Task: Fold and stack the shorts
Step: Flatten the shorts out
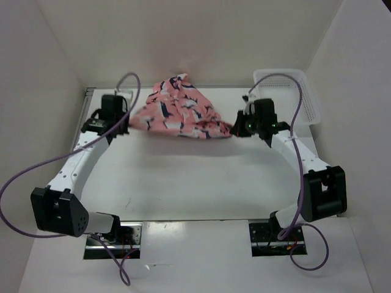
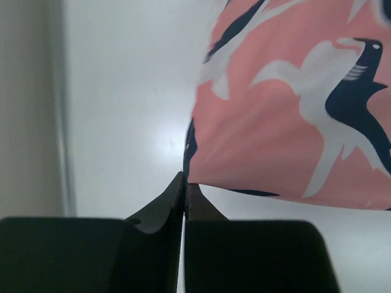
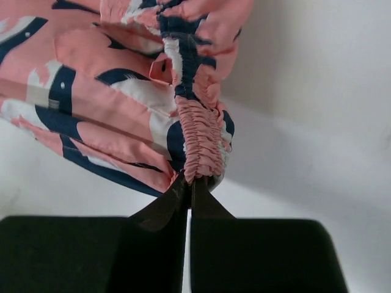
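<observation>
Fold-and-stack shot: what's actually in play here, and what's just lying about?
In play:
- shorts, hanging stretched between the two arms
- left pincer, shut on the shorts
- right pincer, shut on their waistband

Lying about:
- white mesh basket, far right, apart from the shorts

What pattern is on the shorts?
The shorts are salmon pink with navy-and-white birds, clearest in the left wrist view.

Basket far right on table; shorts left of it.
</observation>
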